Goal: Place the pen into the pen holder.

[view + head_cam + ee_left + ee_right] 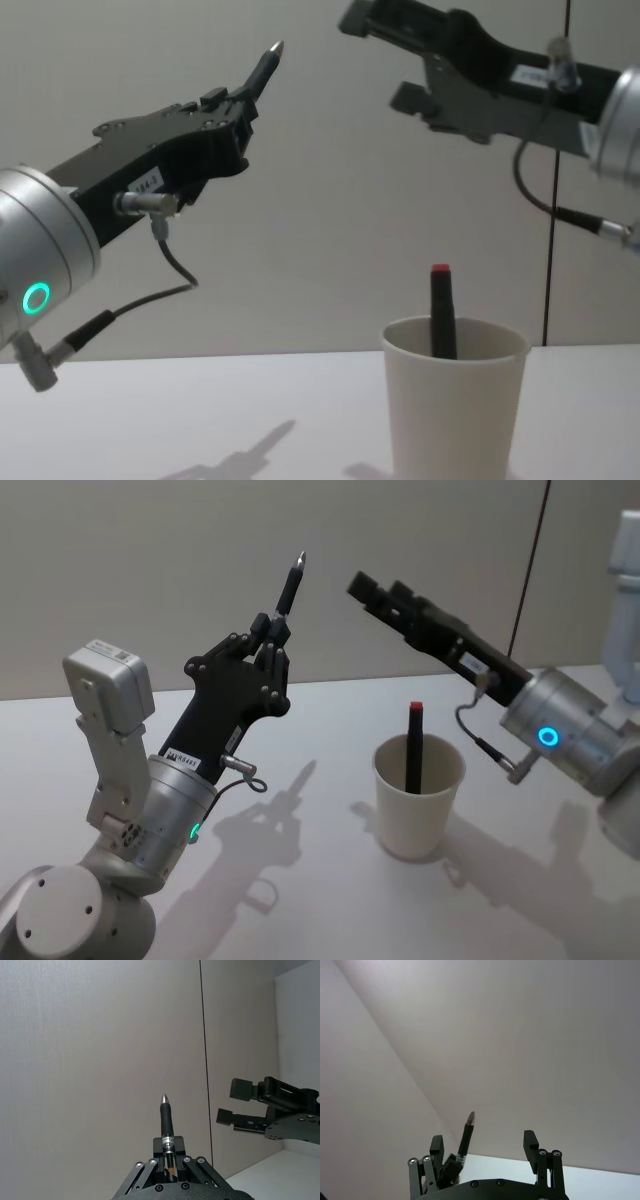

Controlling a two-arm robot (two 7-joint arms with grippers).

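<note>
My left gripper (272,635) is raised above the table's left half and is shut on the lower end of a black pen (291,583). The pen's silver tip points up and away. In the left wrist view the pen (166,1119) stands straight up out of the gripper (168,1152). The white paper cup pen holder (418,802) stands on the table to the right, well below the pen. My right gripper (378,588) hangs open in the air above and behind the cup, holding nothing. It faces the pen (466,1134).
A black pen with a red end (413,746) stands inside the cup (455,405). The white table (300,750) runs back to a plain grey wall. My own arm bodies flank the cup on both sides.
</note>
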